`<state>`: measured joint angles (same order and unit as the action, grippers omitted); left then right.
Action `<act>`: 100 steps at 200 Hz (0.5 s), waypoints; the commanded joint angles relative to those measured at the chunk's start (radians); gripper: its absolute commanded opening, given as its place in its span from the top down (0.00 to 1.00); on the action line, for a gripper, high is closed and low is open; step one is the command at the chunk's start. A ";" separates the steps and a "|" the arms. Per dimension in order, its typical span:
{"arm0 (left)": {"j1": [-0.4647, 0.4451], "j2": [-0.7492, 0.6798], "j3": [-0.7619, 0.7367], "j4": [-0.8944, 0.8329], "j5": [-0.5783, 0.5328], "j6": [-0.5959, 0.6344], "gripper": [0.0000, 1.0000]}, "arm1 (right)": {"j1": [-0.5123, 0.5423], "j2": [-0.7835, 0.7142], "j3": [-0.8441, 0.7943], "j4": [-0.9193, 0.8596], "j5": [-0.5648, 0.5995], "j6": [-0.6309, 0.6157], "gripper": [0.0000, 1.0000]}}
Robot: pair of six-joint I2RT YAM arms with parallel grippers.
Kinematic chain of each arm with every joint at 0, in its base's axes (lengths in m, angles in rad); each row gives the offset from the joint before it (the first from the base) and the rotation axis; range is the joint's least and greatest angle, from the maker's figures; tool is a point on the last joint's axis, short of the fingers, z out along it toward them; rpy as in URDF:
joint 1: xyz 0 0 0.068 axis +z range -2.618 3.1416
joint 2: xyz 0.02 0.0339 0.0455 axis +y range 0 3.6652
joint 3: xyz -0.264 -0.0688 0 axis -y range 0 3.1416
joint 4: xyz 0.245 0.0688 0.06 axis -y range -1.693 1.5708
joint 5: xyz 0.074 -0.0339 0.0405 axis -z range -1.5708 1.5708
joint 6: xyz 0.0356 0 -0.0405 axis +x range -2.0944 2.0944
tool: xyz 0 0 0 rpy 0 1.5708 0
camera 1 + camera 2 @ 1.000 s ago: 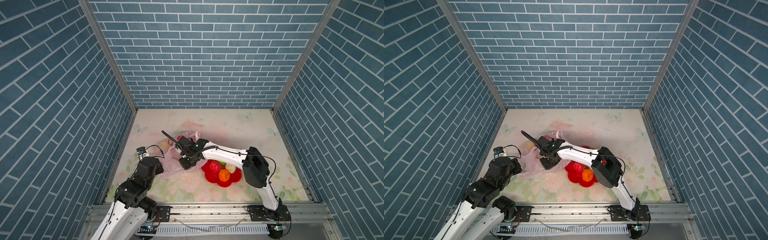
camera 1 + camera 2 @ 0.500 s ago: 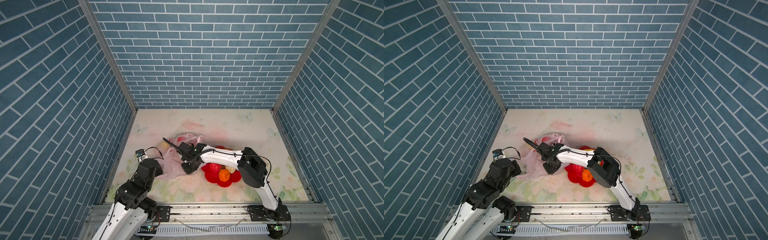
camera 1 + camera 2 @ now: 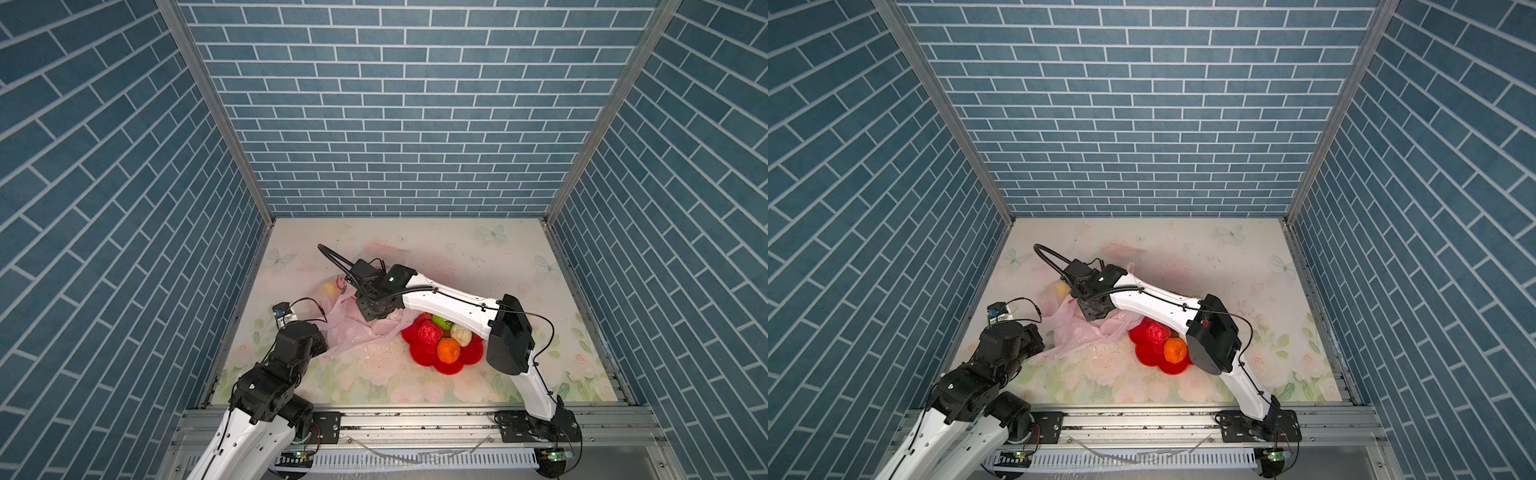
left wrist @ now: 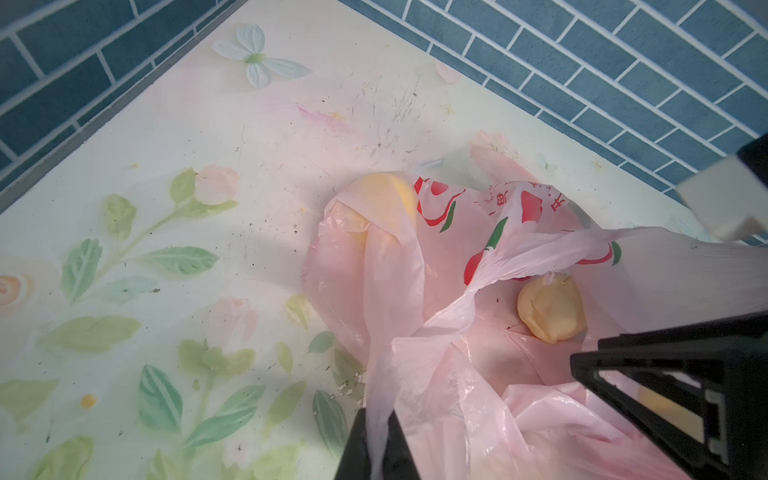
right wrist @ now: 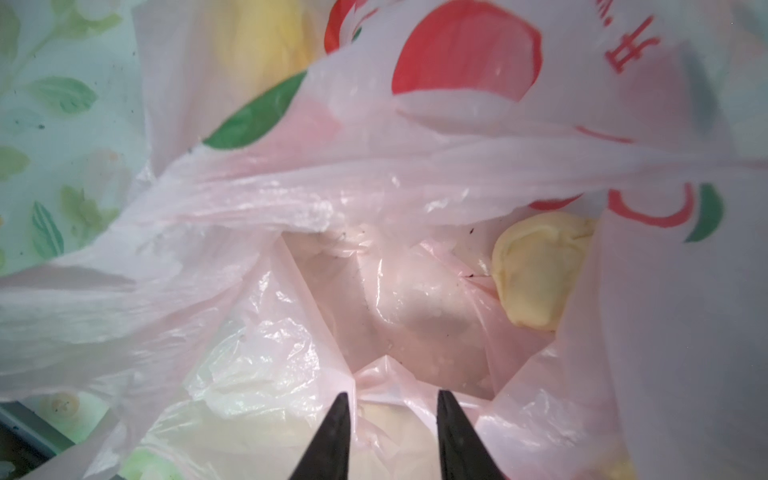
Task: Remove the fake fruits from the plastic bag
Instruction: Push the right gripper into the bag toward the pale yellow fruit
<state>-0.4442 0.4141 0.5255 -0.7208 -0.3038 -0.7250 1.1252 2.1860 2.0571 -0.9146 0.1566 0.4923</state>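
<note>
Plastic bag (image 3: pixel 357 334) lies crumpled left of centre in both top views, touching the red dish (image 3: pixel 422 353). Left gripper (image 4: pixel 379 422) is pinched tight on a strip of the bag. Right gripper (image 5: pixel 392 399) stands spread inside the bag mouth, gripping nothing. Cream fruit (image 5: pixel 536 270) sits inside the bag, right of frame. The dish holds a red fruit (image 3: pixel 430 332) and an orange fruit (image 3: pixel 449 350).

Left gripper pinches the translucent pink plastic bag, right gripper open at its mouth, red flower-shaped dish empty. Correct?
Not quite: the red flower-shaped dish isn't empty. A top view shows a red fruit, orange fruit, green fruit and cream fruit in it. The rest holds: left gripper pinches the pink plastic bag, right gripper open at its mouth.
</note>
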 commanded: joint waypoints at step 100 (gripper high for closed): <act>0.004 0.009 -0.041 0.077 0.077 -0.005 0.91 | -0.050 0.186 0.214 -0.148 0.098 0.060 0.50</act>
<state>-0.4442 0.4156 0.4973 -0.6704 -0.2409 -0.7277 1.0843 2.3650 2.2223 -1.0122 0.1978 0.5201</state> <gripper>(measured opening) 0.090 0.490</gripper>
